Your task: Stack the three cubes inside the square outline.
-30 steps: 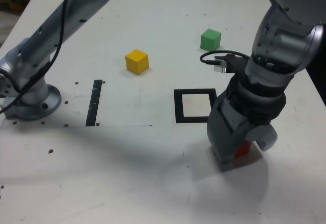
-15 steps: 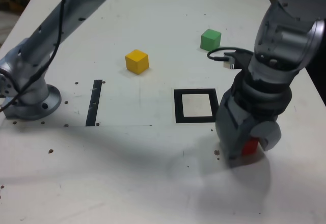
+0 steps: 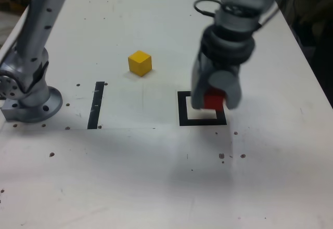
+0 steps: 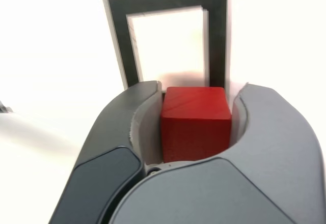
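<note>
Matte red cube (image 4: pixel 196 122) — clamped in curved grey gripper (image 4: pixel 196 99) — above flat black square outline (image 4: pixel 116 10)

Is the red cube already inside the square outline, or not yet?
Not yet. The red cube is gripped between the gripper's jaws, above the square outline, whose white centre is bare.

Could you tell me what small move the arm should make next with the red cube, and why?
Probably lower it a little and centre it over the square outline. The gripper is shut on the red cube, which hangs above the outline's near edge rather than resting on its white centre. The yellow cube sits apart on the table, so the red one looks meant as the base.
</note>
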{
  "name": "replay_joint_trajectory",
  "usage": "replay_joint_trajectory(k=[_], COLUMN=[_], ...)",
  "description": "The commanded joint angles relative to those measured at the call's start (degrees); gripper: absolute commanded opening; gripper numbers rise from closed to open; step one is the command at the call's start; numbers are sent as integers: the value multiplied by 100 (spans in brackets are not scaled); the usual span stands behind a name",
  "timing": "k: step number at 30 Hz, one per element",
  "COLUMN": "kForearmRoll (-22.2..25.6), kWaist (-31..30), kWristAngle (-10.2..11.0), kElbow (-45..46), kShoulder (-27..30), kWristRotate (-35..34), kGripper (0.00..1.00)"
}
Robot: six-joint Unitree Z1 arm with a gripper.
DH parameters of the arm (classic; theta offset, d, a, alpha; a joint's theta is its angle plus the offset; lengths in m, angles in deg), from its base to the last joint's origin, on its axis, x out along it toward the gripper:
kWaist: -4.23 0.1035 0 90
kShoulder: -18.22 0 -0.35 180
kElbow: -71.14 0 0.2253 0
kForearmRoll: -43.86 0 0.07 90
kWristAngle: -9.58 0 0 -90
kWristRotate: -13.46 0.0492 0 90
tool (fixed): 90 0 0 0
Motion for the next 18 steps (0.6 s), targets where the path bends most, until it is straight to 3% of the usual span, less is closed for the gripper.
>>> replay_joint_trajectory(k=[1, 7, 18], kForearmRoll=[-66, -167, -656], kWaist=[177, 363, 384], kWristAngle=[62, 144, -79], kElbow=[303, 612, 826], kShoulder=[186, 401, 203], kWristRotate=[1, 87, 173], kGripper=[16, 16, 16])
